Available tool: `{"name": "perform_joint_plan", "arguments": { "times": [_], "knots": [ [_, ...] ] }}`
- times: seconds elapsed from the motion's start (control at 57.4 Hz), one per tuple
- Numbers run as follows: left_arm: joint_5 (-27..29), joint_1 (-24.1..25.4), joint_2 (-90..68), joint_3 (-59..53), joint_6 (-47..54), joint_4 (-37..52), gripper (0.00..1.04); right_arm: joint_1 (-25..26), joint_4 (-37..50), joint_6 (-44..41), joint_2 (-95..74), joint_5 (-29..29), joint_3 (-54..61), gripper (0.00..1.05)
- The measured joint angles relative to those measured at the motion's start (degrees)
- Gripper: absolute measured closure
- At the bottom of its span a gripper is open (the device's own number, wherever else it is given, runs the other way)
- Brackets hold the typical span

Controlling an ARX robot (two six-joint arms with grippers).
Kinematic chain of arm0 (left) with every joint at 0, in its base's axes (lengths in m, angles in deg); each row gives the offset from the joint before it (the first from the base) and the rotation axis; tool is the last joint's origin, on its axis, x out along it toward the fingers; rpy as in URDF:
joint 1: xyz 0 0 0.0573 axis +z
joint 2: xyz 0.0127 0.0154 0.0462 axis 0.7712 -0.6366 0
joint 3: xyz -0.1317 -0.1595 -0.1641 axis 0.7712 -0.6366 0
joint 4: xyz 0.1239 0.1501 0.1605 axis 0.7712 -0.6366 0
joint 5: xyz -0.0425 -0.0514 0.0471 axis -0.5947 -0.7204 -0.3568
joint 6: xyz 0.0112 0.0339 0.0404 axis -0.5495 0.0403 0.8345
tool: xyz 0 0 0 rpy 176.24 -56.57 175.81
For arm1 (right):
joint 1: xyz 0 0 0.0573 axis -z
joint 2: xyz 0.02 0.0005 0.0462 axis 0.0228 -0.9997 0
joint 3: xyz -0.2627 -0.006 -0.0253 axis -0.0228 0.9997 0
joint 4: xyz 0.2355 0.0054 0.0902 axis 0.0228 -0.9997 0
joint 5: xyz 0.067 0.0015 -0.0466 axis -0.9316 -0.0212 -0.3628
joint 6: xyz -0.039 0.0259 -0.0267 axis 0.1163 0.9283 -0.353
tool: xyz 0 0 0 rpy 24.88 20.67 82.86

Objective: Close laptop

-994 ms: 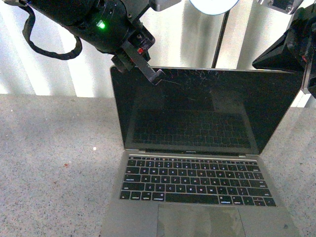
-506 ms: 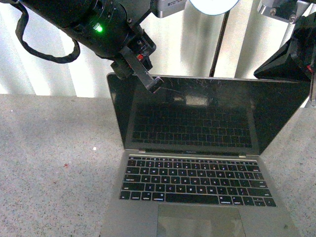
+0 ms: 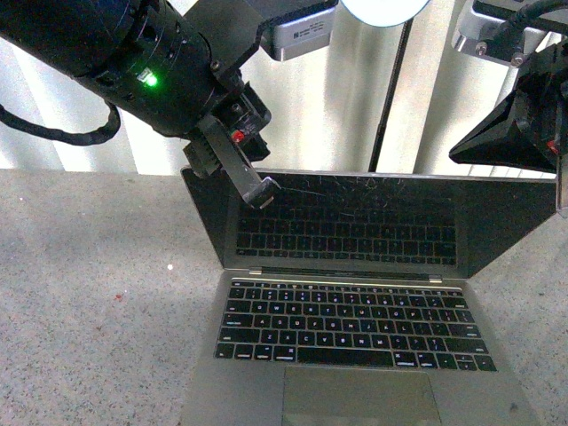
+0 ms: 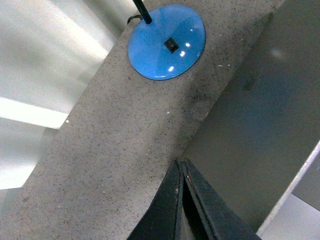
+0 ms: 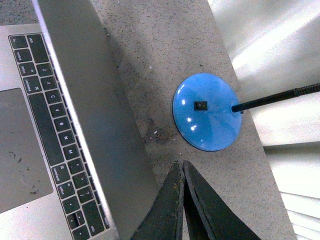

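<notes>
The grey-silver laptop [image 3: 355, 355] lies open on the speckled table, its scratched black screen [image 3: 355, 222] tilted forward over the black keys. My left gripper [image 3: 263, 192] is shut, and its tip rests against the lid's top edge near the left corner. In the left wrist view the shut fingertips [image 4: 180, 161] sit at the edge of the lid's grey back [image 4: 250, 125]. My right gripper [image 3: 461, 153] is shut and hangs above the lid's right end. In the right wrist view its tip [image 5: 181, 162] is behind the lid [image 5: 100, 100], apart from it.
A lamp with a blue round base [image 5: 206, 112] stands on the table [image 3: 89, 311] behind the laptop; the base also shows in the left wrist view [image 4: 166, 42]. Its thin black pole [image 3: 390, 89] rises behind the screen. A pale curtain wall is at the back.
The laptop lid has swung forward and lower over the keyboard. My left gripper has come down and forward with the lid's top edge. The right gripper has also come down and forward.
</notes>
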Motion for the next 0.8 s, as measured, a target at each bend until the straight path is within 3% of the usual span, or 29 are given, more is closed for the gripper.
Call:
{"name": "perform_joint_plan", "arguments": {
  "times": [0.802],
  "knots": [
    [-0.76, -2.14, 0.31, -4.2, -0.26, 0.92, 1.01, -0.55, -2.19, -1.81, 0.96, -0.72, 4.46, 1.02]
  ]
}}
